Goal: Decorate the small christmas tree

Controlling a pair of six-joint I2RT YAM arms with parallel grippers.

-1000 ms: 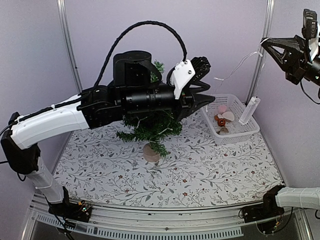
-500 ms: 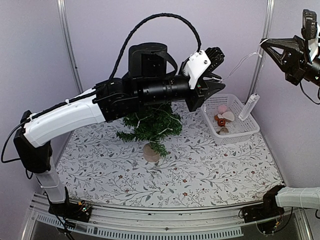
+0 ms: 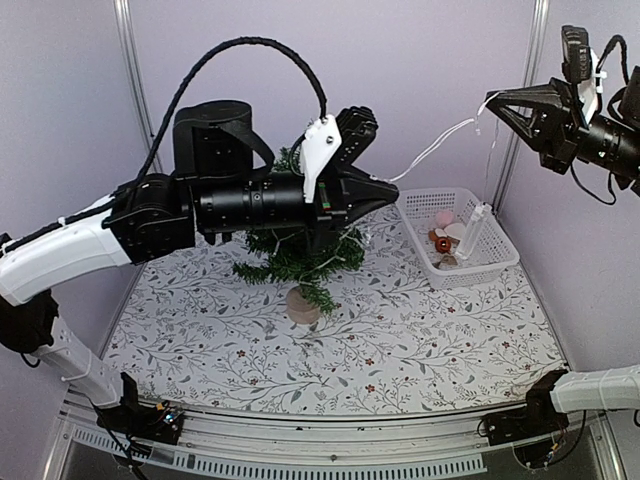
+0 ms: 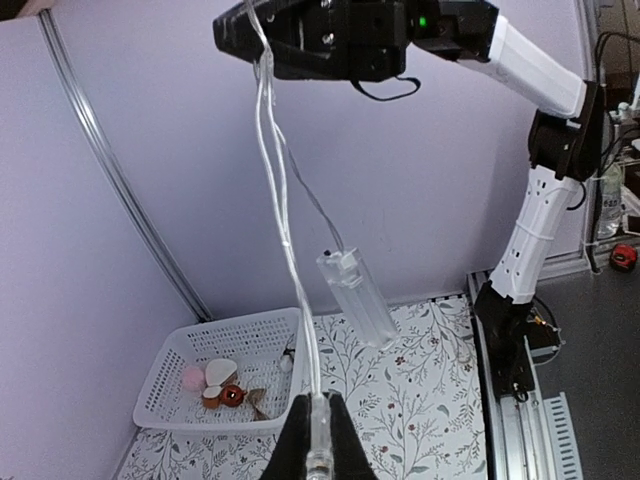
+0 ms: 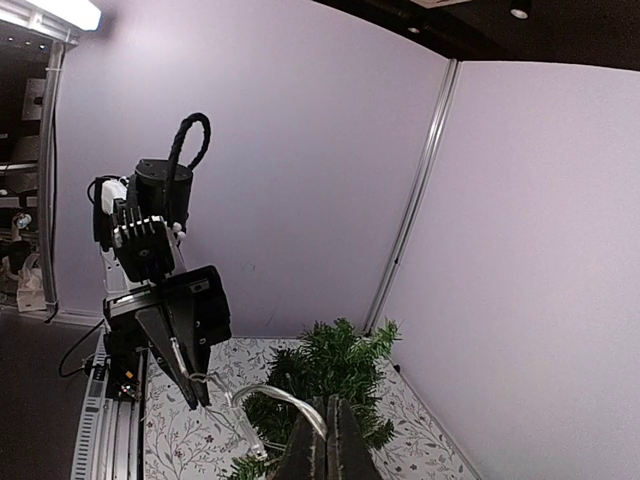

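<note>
Lilac panel walls close this booth on three sides, and a leaf-printed grey-and-white table cover (image 3: 400, 340) lies below my arms. The small christmas tree (image 3: 300, 258), dark green and bristly on its pale wooden stump, stands on the far middle of the cover, half hidden under my left forearm.

In the last half second my left gripper (image 3: 392, 188) has drawn back from over the white plastic basket (image 3: 495, 268) to the tree's upper right side. My right gripper (image 3: 490, 103) has come inward from the right wall. Both are clamped on the thin clear light-string wire (image 3: 435, 148), which spans between them with only a slight sag. The clear plastic battery box (image 3: 478, 232) hangs from my right end and now dangles in front of the basket, clear of the pink and brown ornaments (image 3: 443, 232) inside.

I judge this to be the wrapping step: my left end is back at the branches, so the string can be laid into them next. A pale strand seems to lie in the right-hand needles already, though I cannot be sure.

Room is tight on the far side, since the back wall is close behind the tree and the metal post (image 3: 512, 150) stands behind my right gripper. The near half of the cover gives open room for my left arm to circle in front. The hanging box could catch on the basket rim if I lower my right.
</note>
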